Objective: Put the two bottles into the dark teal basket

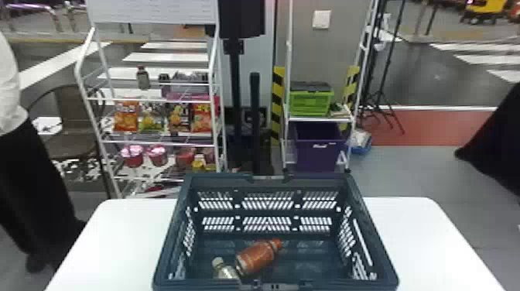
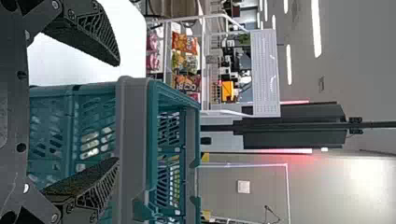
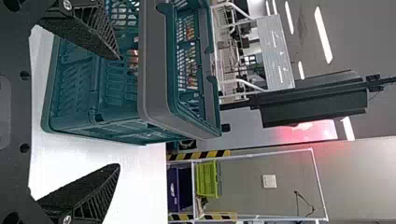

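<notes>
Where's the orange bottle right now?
In the head view, the orange bottle lies inside the dark teal basket, just right of the smaller pale-capped bottle.

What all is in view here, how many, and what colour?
basket: 1, dark teal, on table
larger bottle: 1, orange, lying in basket
smaller bottle: 1, pale, beside it
table: 1, white
racks: 2, white, behind table
snack bags: 4, mixed colours, left rack
cups: at least 2, pinkish, below bags
shelf bottle: 1, greyish, above bags
crate: 1, green, right rack
bin: 1, purple, below crate
left gripper: 1, black, near basket's left
right gripper: 1, black, near basket's right
</notes>
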Controlling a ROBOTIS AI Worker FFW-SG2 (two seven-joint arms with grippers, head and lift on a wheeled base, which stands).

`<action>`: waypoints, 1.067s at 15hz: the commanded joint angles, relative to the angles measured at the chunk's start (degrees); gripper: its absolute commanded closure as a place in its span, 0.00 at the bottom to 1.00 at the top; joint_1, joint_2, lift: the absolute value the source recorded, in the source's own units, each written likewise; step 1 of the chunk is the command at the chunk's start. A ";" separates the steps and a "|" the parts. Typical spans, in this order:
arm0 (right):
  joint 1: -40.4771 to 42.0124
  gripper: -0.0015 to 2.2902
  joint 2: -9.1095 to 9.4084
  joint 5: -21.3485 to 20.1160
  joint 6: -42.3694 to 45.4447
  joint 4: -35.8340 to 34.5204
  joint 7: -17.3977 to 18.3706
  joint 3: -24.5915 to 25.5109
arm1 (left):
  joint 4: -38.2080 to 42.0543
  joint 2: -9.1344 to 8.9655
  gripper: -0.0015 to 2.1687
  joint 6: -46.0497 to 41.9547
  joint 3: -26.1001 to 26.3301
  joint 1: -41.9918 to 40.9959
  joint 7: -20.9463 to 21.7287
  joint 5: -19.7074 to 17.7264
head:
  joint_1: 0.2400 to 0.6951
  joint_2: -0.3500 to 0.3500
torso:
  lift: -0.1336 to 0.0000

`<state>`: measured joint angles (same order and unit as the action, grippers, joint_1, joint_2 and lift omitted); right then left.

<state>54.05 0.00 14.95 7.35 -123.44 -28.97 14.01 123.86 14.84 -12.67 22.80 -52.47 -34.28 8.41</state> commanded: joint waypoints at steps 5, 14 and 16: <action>0.36 0.03 0.05 -0.18 4.46 0.66 0.23 -0.83 | -1.61 -0.52 0.08 -0.73 -0.21 0.96 -0.70 -1.38 | 0.57 0.50 | 1.00; 0.80 0.03 0.05 -0.10 4.46 0.75 0.14 -0.83 | -1.70 -0.78 0.07 -1.08 -0.21 1.05 -1.40 -1.47 | 0.57 0.50 | 1.00; 0.97 0.03 0.05 -0.01 4.64 0.66 0.14 -0.74 | -1.87 -0.78 0.07 -1.08 -0.30 1.05 -1.75 -1.55 | 0.57 0.50 | 1.00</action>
<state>54.94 0.00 14.87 11.90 -122.72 -28.79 13.22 122.15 14.06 -13.75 22.52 -51.42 -35.88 6.89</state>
